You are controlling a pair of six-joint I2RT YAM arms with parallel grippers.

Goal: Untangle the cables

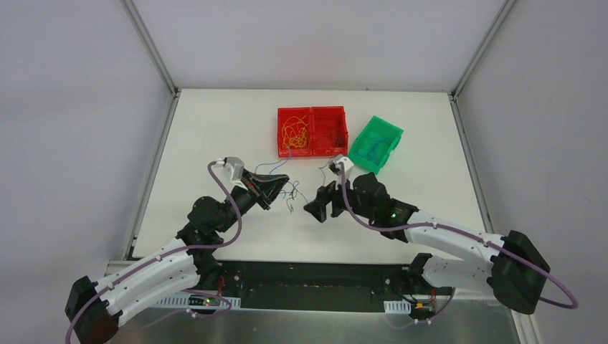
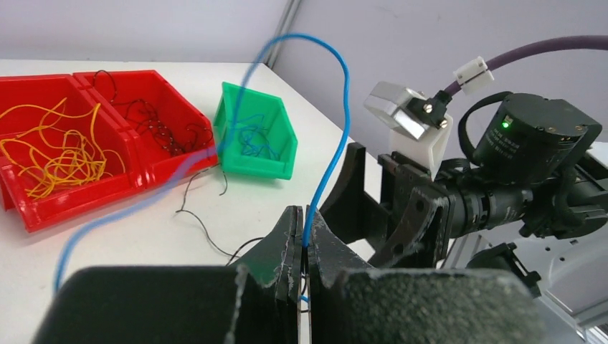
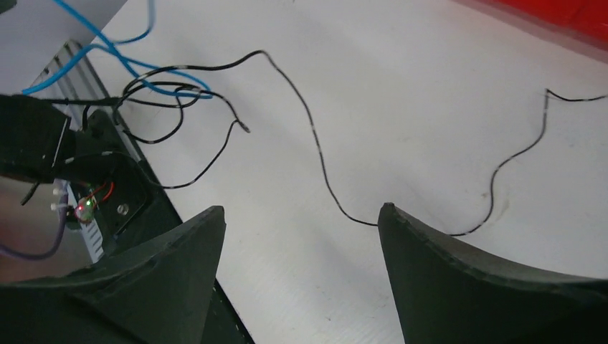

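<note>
**A:** Our left gripper (image 2: 305, 215) is clenched on the blue wire (image 2: 345, 107), which rises from between the pads in a tall arch.

**B:** And our right gripper (image 3: 301, 211) stands wide, holding nothing. The dark wire (image 3: 315, 154) hangs down to the table (image 3: 430, 72) and crosses the gap between its fingers.

**A:** Where is the snarl?

**B:** Close to the left gripper, where blue and dark loops cross in a small knot (image 3: 168, 89). Beyond it, yellow-orange wires (image 2: 61, 154) fill one red bin (image 2: 72, 208), dark ones lie in the red bin beside it, and blue ones in the green bin (image 2: 276, 168).

**A:** We judge these wires nearly weightless, springy and slick. They will likely hold their curl and slip from a loose pinch.

**B:** Then we would take the dark wire on its free run, apart from the knot, and squarely between the pads. We would draw it away slowly, so the loops slide out rather than cinch tight.
</note>
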